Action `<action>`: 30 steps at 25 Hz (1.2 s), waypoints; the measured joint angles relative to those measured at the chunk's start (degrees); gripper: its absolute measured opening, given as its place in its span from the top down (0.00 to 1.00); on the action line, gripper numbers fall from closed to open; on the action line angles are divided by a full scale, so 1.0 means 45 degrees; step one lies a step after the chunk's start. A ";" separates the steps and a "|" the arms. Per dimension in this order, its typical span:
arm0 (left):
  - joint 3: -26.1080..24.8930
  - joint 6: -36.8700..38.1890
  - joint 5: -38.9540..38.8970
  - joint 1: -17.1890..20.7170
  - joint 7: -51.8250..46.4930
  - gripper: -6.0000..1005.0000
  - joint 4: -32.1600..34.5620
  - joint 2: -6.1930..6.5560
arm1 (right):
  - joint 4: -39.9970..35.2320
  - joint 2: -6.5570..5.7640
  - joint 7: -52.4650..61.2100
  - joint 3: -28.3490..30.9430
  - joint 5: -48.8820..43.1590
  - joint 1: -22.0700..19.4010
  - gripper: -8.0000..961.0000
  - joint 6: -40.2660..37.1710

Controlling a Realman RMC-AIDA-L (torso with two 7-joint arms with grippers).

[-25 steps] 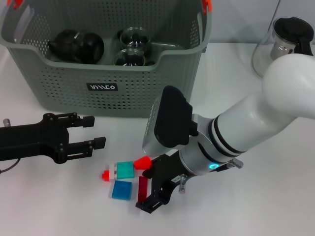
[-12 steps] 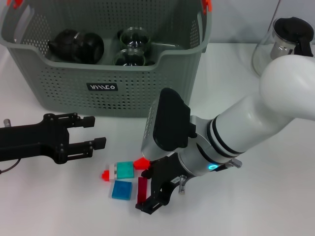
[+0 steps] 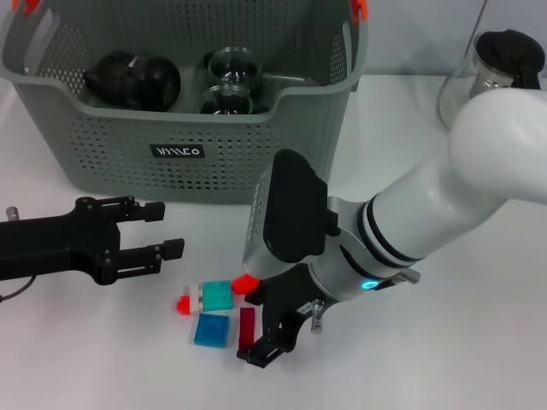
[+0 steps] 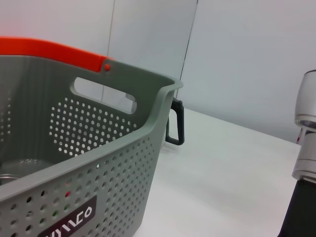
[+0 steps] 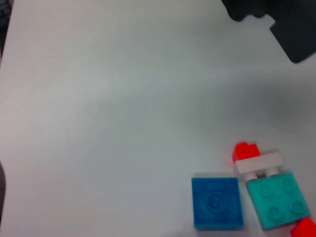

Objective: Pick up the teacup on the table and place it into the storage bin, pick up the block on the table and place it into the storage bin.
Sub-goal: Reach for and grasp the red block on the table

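Note:
The storage bin stands at the back of the table and also shows in the left wrist view. Two glass teacups and a black pot lie inside it. Small blocks lie in front of it: a teal block, a blue block, a dark red block and small red pieces. My right gripper is low over the table, right beside the dark red block. Its wrist view shows the blue block and the teal block. My left gripper is open and empty, left of the blocks.
A glass pitcher with a black lid stands at the back right. The bin's front wall is close behind the blocks. My left gripper shows dark at the edge of the right wrist view. White table lies to the right of my right arm.
My right arm has held its place beside the blocks. The left arm and the blocks have not moved.

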 joint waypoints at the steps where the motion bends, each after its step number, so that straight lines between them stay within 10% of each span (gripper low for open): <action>1: 0.0000 0.0000 0.0000 -0.0001 0.0001 0.33 0.0000 0.0000 | -0.0030 -0.0007 0.0010 0.0011 -0.0027 0.0039 0.14 -0.0079; 30: 0.0000 0.0000 -0.0002 -0.0091 0.0018 0.33 0.0042 0.0030 | -0.0126 0.0134 -0.0088 -0.0151 -0.0624 0.0556 0.14 -0.0410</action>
